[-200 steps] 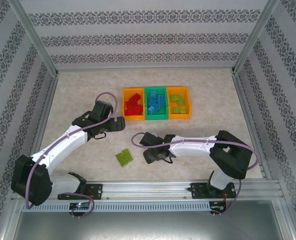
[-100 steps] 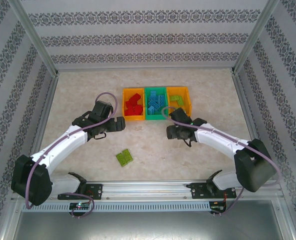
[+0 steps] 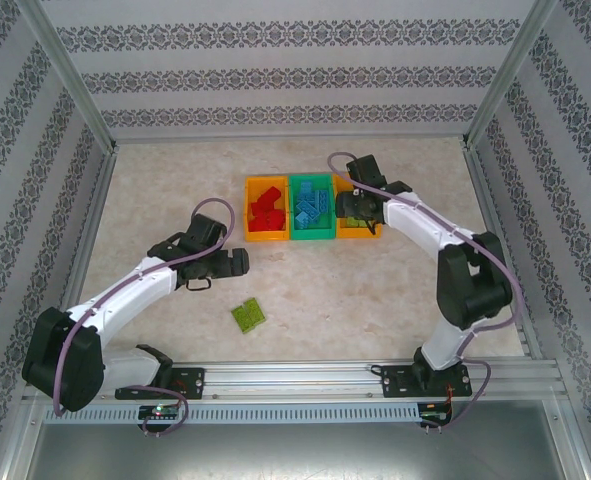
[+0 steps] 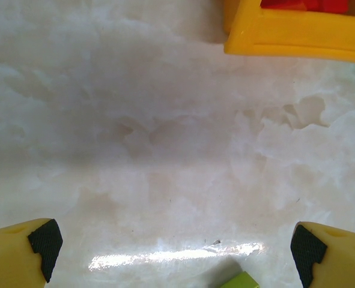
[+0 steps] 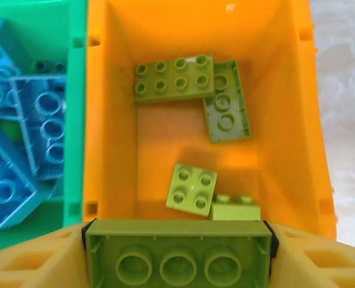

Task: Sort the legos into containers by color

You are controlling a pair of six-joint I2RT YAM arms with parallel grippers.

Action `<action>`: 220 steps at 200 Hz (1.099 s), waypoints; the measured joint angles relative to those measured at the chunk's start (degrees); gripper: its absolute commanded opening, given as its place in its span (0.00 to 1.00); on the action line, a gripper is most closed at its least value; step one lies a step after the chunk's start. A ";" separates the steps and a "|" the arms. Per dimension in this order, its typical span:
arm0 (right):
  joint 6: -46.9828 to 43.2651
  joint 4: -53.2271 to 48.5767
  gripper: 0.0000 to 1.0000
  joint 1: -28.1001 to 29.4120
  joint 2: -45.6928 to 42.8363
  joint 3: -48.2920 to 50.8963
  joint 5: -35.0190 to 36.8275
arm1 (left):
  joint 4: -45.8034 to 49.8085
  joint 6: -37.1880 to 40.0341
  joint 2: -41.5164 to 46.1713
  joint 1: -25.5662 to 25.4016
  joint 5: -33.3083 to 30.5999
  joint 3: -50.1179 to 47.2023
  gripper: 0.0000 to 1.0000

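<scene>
My right gripper (image 5: pixel 178 255) is shut on a long lime green lego (image 5: pixel 178 249), underside toward the camera, and hovers over the right orange bin (image 5: pixel 114 120). Several lime legos (image 5: pixel 192 189) lie in that bin. In the top view the right gripper (image 3: pixel 353 206) covers part of this bin (image 3: pixel 359 232). The green bin (image 3: pixel 312 236) holds blue legos (image 5: pixel 27 120), and the left orange bin (image 3: pixel 250 210) holds red legos (image 3: pixel 267 210). Two lime legos lie side by side on the table. My left gripper (image 3: pixel 235 262) is open over bare table, with the corner (image 4: pixel 244 281) of one of those legos just below its jaws.
The three bins stand side by side at the table's middle back. The left orange bin's corner (image 4: pixel 297 33) shows at the top right of the left wrist view. Patterned walls and a metal frame (image 3: pixel 95 230) close in the marble tabletop (image 3: pixel 375 290).
The right arm has swung from the table's middle up to the right orange bin, carrying the lime lego. The left gripper has shifted slightly toward the near side.
</scene>
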State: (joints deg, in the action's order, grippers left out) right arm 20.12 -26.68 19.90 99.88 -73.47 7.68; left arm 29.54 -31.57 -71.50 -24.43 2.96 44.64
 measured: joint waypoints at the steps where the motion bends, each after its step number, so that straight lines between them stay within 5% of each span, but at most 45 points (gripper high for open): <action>1: -0.02 0.04 0.67 -0.07 0.17 -0.09 0.00 | 0.02 -0.09 0.00 -0.02 0.02 -0.07 1.00; 71: -1.88 -0.13 0.92 -2.89 6.88 -5.51 1.09 | 0.68 -3.04 0.02 -1.14 0.28 -2.03 1.00; 129: -2.60 0.61 0.93 -0.66 2.38 -2.69 0.39 | 1.18 -3.45 0.72 -1.40 0.15 -2.01 0.99; 174: -4.24 3.93 0.88 13.81 -10.23 6.36 -1.86 | 2.23 -3.76 3.04 -1.49 -1.90 -2.05 0.99; 220: 1.03 8.33 0.84 29.40 -10.93 15.15 -4.31 | 3.13 -4.52 3.54 -1.07 -4.22 -3.50 0.99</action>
State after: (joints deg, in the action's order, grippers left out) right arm 21.15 -18.35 49.30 88.95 -58.33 3.38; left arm 32.67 -36.10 -67.96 -25.50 -1.26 41.15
